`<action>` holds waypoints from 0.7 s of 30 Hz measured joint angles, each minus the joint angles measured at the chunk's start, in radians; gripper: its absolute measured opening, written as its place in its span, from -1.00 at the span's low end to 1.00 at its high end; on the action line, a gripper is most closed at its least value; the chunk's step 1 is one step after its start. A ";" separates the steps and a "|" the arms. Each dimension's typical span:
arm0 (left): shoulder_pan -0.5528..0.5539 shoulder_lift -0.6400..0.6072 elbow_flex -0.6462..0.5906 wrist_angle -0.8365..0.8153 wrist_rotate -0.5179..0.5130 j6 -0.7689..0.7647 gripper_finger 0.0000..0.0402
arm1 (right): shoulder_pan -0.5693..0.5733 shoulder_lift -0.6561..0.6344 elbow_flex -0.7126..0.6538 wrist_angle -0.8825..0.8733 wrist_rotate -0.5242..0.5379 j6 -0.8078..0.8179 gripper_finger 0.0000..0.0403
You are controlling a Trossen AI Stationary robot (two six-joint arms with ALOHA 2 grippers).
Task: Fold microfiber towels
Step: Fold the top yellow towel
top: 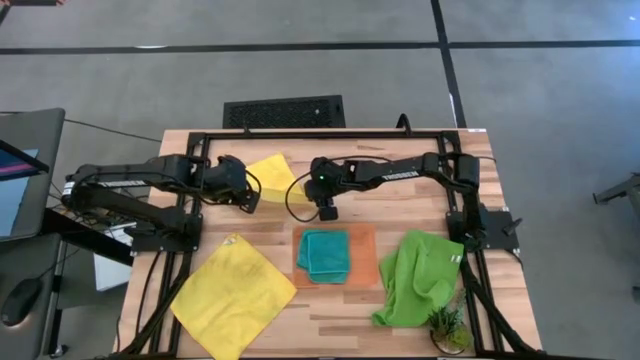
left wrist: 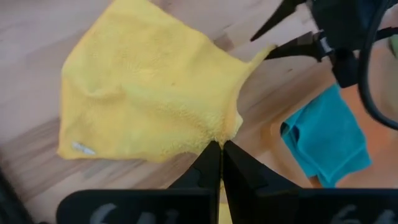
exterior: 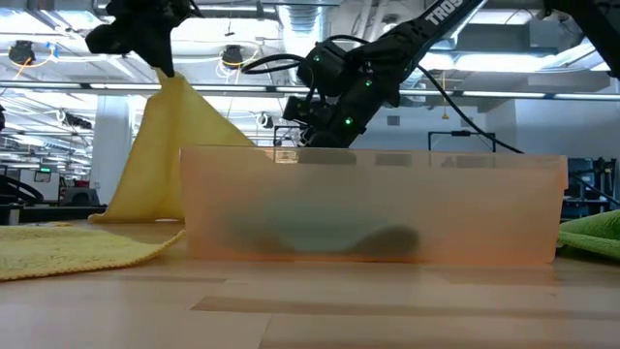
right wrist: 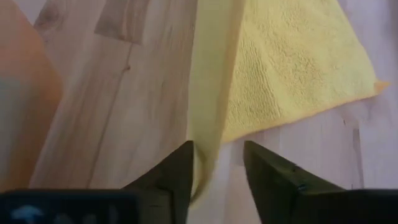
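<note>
Both arms are matte black with blocky jointed links and loose black cables looping near the wrists, the right arm (top: 400,168) carrying white lettering along its forearm and small green lights just behind its gripper (top: 327,212), whose fingers (right wrist: 273,180) are dark, flat and wedge-shaped.

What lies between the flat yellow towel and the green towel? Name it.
The orange tray holding the folded teal towel, in the high view, between the flat yellow towel and the green towel.
</note>
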State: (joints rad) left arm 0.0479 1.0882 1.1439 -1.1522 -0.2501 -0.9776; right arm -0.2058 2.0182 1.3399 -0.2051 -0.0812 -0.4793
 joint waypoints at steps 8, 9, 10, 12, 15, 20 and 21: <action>0.000 0.005 0.000 -0.036 0.000 -0.011 -1.00 | 0.000 0.000 0.000 -0.031 -0.002 0.002 -0.74; 0.000 0.005 0.000 -0.036 0.000 -0.011 -1.00 | -0.001 0.000 0.000 -0.035 -0.002 0.009 -0.82; 0.000 0.005 0.000 -0.036 0.000 -0.011 -1.00 | -0.002 -0.001 0.000 -0.039 -0.003 0.015 -0.90; 0.000 0.005 0.000 -0.038 0.000 -0.011 -1.00 | -0.006 -0.006 0.000 -0.060 -0.003 0.017 -0.95; 0.000 0.015 0.000 -0.048 0.000 -0.011 -1.00 | -0.017 -0.012 0.012 -0.104 0.003 0.038 -0.93; 0.000 0.054 0.000 -0.067 0.001 -0.001 -1.00 | -0.048 -0.012 0.098 -0.287 0.006 0.061 -0.96; 0.000 0.066 0.000 -0.065 0.003 0.005 -1.00 | -0.053 -0.012 0.114 -0.321 0.008 0.061 -0.96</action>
State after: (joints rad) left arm 0.0479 1.1539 1.1435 -1.2174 -0.2472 -0.9723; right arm -0.2590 2.0060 1.4543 -0.5262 -0.0734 -0.4183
